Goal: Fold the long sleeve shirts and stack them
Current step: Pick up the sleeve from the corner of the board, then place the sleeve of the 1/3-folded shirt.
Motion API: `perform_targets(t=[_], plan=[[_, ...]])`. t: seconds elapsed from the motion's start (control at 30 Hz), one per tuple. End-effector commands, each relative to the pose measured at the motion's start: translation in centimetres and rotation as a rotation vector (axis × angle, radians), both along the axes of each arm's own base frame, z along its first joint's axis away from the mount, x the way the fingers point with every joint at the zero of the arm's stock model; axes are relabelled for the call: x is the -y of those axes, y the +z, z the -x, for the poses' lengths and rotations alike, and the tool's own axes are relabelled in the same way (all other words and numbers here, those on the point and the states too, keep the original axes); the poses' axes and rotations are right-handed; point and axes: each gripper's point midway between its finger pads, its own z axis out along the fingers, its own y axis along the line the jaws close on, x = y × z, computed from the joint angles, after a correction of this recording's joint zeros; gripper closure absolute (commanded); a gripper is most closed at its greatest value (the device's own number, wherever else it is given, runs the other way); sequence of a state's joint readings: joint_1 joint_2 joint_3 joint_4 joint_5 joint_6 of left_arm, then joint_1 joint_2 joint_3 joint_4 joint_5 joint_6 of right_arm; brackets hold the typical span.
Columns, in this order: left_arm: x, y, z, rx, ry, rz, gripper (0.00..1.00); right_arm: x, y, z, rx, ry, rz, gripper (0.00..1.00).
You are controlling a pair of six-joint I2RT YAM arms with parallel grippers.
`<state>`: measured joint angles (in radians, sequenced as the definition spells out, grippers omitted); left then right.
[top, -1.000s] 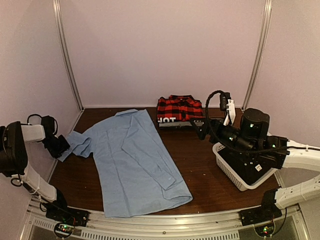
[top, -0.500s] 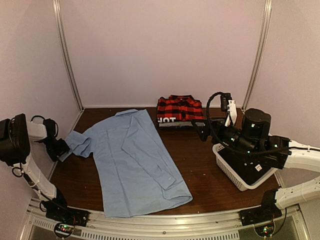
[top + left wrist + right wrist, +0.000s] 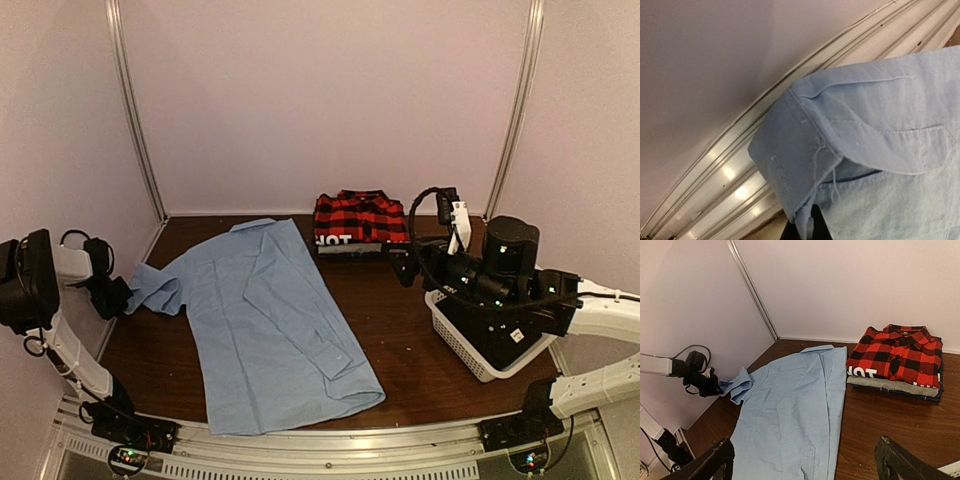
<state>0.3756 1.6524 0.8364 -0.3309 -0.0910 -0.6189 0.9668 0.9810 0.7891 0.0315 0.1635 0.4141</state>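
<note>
Top cam: blue shirt (image 3: 265, 320) lies flat left of desk centre, L gripper (image 3: 115, 295) at left edge holds its sleeve end, plaid shirt (image 3: 360, 218) sits folded at far edge; L wrist: jaws clamped on cuff (image 3: 790, 155), prob. to fold sleeve inward; R wrist: R gripper (image 3: 805, 442) jaws wide apart, idle.

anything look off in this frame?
The light blue shirt lies diagonally on the table, not squared, one sleeve bunched at the left edge where the left claw pinches its cuff. Loose threads hang off that cuff. The folded red plaid shirt looks tidy.
</note>
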Motion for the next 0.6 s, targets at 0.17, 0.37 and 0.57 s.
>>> perform_targets(t=[0.17,0.37,0.57], plan=[[3.8,11.1,-3.5,0.272,-0.186,-0.112,1.0,-0.9,0.8,-0.2,-0.028,0.022,-0.045,0.01],[12.9,19.8,-7.3,0.487,-0.496,-0.167,1.0,-1.7,1.0,-0.7,-0.044,0.023,-0.12,0.0],[21.3,21.5,-7.4,0.573,-0.726,-0.058,1.0,-3.6,-0.2,-1.8,-0.091,0.03,-0.104,0.0]])
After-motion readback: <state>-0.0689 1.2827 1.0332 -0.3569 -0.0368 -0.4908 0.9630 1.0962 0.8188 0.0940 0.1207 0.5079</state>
